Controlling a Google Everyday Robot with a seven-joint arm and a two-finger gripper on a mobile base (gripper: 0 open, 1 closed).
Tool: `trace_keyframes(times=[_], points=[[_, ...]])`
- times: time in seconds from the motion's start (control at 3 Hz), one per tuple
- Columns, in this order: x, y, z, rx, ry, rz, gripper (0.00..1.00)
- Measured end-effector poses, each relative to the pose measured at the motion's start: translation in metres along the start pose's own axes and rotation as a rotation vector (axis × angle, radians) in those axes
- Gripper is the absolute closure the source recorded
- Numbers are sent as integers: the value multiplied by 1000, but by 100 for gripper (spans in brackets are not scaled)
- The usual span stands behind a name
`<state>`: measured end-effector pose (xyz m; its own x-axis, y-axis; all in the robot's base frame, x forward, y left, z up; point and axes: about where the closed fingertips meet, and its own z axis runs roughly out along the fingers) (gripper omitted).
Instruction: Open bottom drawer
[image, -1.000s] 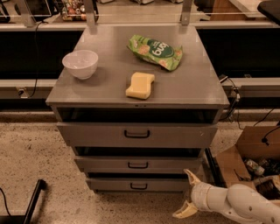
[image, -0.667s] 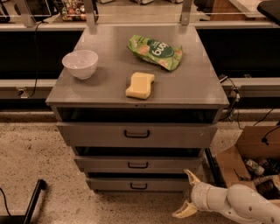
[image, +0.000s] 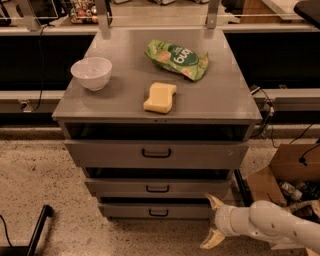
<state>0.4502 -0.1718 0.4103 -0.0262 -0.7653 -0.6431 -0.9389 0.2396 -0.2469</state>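
A grey metal cabinet (image: 157, 152) with three drawers stands on a speckled floor (image: 40, 170). The bottom drawer (image: 130, 210) is the lowest, just above the floor, with a small black loop handle (image: 158, 213) at the centre of its front. The gripper (image: 214, 221), on a white arm (image: 272, 225) reaching in from the lower right, sits low beside the drawer's right end. Its jaws are spread open, one fingertip (image: 215, 201) near the drawer's right corner, the other (image: 212, 240) near the floor. On the tabletop (image: 125, 75) are a white bowl (image: 91, 73), a yellow sponge (image: 160, 97) and a green bag (image: 177, 59). A cardboard box (image: 285, 167) sits to the right.
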Motion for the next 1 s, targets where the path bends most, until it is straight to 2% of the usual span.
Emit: trace_keyframes(times=[0.33, 0.67, 1.0], points=[[25, -5, 17, -61, 60, -112, 0], [41, -4, 23, -115, 123, -233, 0], [42, -3, 24, -123, 130, -247, 0]])
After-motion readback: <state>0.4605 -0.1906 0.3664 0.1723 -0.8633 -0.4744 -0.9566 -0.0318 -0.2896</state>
